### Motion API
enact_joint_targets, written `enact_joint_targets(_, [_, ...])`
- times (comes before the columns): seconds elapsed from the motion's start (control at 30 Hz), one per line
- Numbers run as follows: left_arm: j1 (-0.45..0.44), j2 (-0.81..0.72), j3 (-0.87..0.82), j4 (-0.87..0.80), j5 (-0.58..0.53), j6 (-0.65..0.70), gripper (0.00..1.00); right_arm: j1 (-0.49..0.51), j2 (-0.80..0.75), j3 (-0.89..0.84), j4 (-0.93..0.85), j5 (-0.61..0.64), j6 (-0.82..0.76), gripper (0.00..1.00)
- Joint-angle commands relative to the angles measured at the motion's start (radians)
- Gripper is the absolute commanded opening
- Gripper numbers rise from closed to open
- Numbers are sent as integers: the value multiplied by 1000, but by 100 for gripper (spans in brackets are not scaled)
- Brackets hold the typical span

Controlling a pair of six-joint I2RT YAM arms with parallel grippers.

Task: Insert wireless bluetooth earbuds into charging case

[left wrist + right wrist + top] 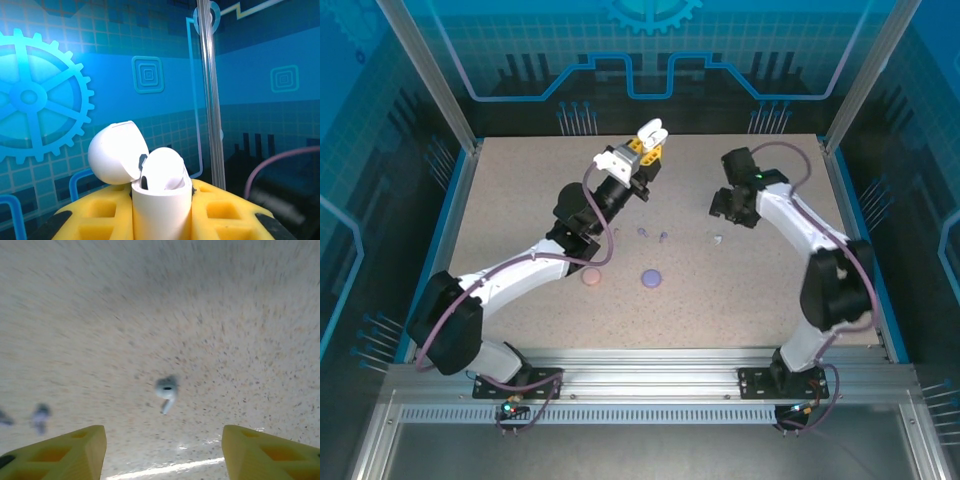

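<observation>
The left gripper (646,148) is clamped on the white case (161,205) and holds it up off the table (520,200) near the back, mouth upward and lid (117,152) swung open. That pose makes sense as a steady, open target for the other arm to feed. A rounded white shape sits in the mouth of the case, probably one earbud seated already, though I cannot be sure from this angle

The right gripper (162,455) hangs over the table with its jaws wide apart and nothing between them, pointed down at the white earbud (166,390), which lies alone on the speckled surface just ahead of the fingertips. It looks like a line-up for a pick. The earbud is small and glossy white, with a round head showing a dark opening and a short stem angled toward the gripper; the picture is blurred, so finer detail is lost. Purple earbuds (642,232) lie to its left, while a pink case (590,277) and a purple case (651,277) sit nearer the arms
</observation>
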Motion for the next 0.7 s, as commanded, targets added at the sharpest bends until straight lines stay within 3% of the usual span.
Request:
enact_joint_targets(0.0, [-6,-52,-25,27,-3,-30,0,-10,91,85,-116,13,-1,62])
enact_joint_targets(0.37, [-7,-72,-61,58,-7,-59,0,45,311,223,-172,55,90,61])
enact_joint_targets(0.67, [-6,-69,-66,70,-6,-58,0,58,386,239,-190,89,110,60])
